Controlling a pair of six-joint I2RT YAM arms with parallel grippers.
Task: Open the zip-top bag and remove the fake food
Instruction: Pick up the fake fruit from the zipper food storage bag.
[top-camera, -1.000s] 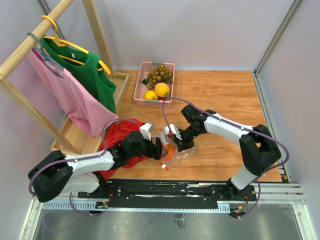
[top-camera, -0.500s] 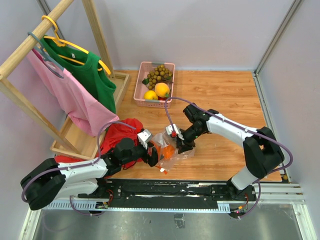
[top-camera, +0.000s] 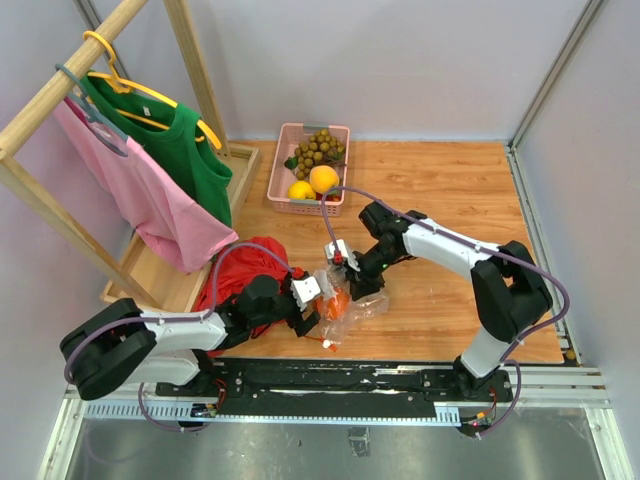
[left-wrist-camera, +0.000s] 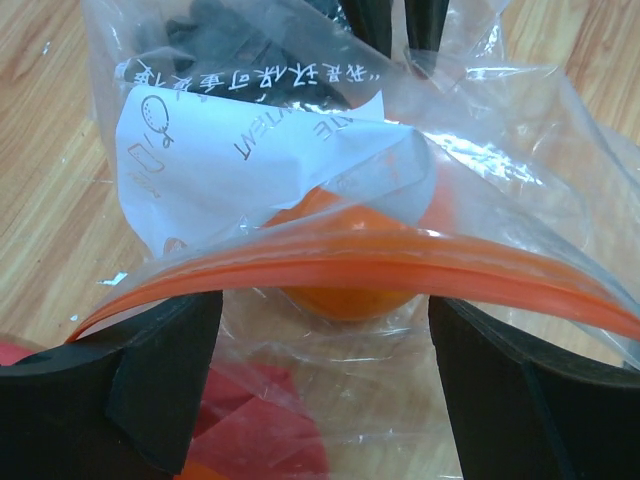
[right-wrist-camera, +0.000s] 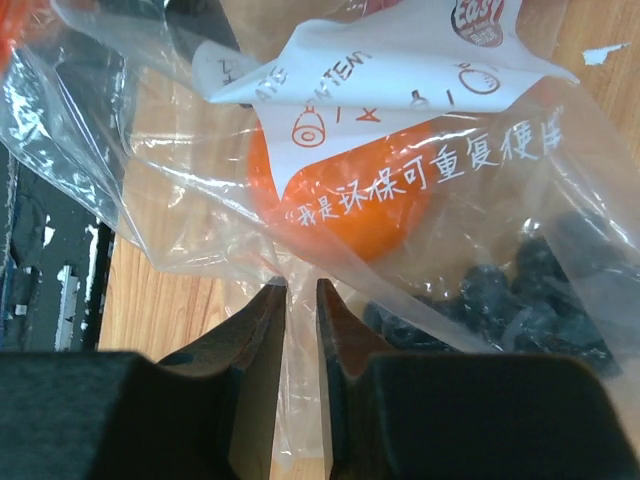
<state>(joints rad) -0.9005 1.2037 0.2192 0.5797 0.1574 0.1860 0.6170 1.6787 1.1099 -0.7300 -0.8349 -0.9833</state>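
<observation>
Bag (top-camera: 347, 302) clear, 1 orange-red zip strip (left-wrist-camera: 380, 262), white label (left-wrist-camera: 250, 170) with black print (orange print in the right wrist view). Inside: 1 orange fruit (right-wrist-camera: 350, 205), 1 dark bunch (right-wrist-camera: 520, 290). Basket (top-camera: 283, 165) pink, cloth (top-camera: 240, 270) red, 2 shirts green (top-camera: 180, 160) and pink (top-camera: 150, 200), table (top-camera: 450, 190) light wood grain.

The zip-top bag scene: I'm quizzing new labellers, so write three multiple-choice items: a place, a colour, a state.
1. Where does the pink plastic basket stand? A at the far side of the wooden table; B at its near edge; C off it.
2. What colour is the zip strip of the clear plastic zip-top bag? A blue; B orange-red; C green.
3. How is the right gripper? A wide open; B pinching the bag's film; C gripping the basket.
1 A, the top view shows it there. 2 B, seen in the left wrist view. 3 B, film sits between its nearly shut fingers.
</observation>
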